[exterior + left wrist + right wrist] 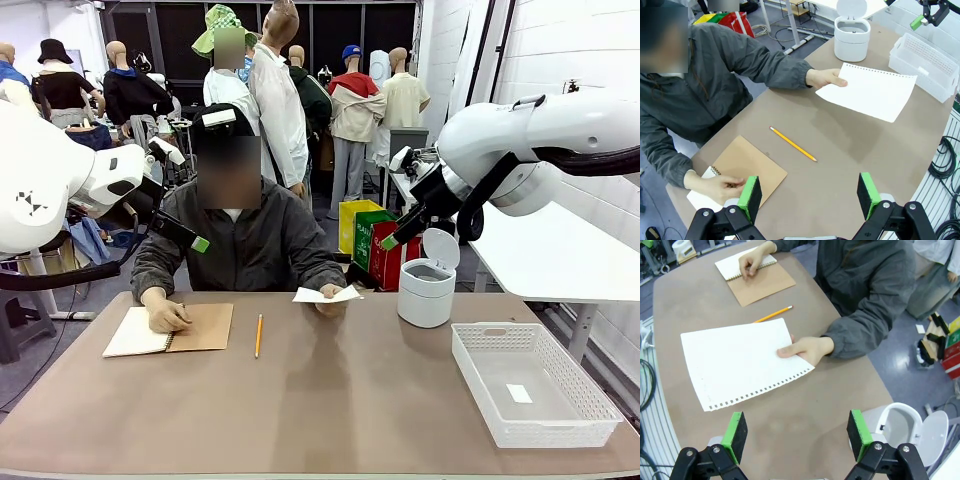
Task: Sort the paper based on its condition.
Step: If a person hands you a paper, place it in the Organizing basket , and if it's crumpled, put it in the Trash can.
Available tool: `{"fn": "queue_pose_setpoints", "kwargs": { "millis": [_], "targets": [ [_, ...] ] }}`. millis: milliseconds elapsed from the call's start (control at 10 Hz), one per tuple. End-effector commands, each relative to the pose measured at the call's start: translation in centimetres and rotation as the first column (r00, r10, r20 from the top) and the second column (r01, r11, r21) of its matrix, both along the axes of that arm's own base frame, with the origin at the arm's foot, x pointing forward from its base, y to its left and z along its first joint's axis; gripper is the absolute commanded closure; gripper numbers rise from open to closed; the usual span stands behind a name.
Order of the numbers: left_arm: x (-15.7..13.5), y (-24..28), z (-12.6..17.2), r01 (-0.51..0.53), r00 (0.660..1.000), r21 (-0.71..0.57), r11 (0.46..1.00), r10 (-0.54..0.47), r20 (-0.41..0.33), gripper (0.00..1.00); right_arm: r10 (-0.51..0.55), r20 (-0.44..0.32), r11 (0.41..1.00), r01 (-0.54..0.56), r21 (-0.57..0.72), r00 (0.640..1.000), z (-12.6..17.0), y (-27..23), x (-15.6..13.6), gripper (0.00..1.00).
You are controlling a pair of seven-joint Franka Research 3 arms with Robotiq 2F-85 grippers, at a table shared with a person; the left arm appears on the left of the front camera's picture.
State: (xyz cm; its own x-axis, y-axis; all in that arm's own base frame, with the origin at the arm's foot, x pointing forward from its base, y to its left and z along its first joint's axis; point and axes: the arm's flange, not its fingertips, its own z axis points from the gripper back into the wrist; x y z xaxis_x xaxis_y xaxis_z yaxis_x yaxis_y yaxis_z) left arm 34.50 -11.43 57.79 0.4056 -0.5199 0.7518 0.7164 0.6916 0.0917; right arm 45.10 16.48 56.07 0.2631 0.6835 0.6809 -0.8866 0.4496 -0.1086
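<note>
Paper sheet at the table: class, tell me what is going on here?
A person holds one white sheet over the table in one hand; their other hand rests on a notebook. The robot's left hand and right hand hang open above, holding nothing. A tray and open bin stand nearby.

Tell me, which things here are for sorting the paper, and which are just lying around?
For the job: thin white sheet of paper with a punched edge, held out by the person's hand; probably the white plastic lattice basket and the small round white lidded bin, as sorting places.
Just lying about: yellow wooden pencil; spiral-bound notebook with brown cardboard cover.
</note>
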Motion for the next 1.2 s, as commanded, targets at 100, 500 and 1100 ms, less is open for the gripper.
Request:
{"fn": "queue_pose_setpoints", "kwargs": {
  "millis": [100, 500, 1100],
  "targets": [
    [0.0, 0.1, 0.1, 0.002, 1.0, -0.002, 1.0, -0.002, -0.009, 0.0, -0.062, -0.089, 0.998, 0.065, 0.025, 0.994, -0.6, -0.2, 0.4, 0.0],
    [0.0, 0.1, 0.1, 0.002, 1.0, -0.002, 1.0, -0.002, -0.009, 0.0, -0.138, -0.387, 0.982, 0.176, 0.063, 0.912, -4.2, -2.1, 1.0, 0.0],
    [0.0, 0.1, 0.1, 0.002, 1.0, -0.002, 1.0, -0.002, -0.009, 0.0, -0.132, -0.416, 0.986, 0.162, 0.039, 0.9, -5.8, -2.4, 0.9, 0.0]
  ]
}}
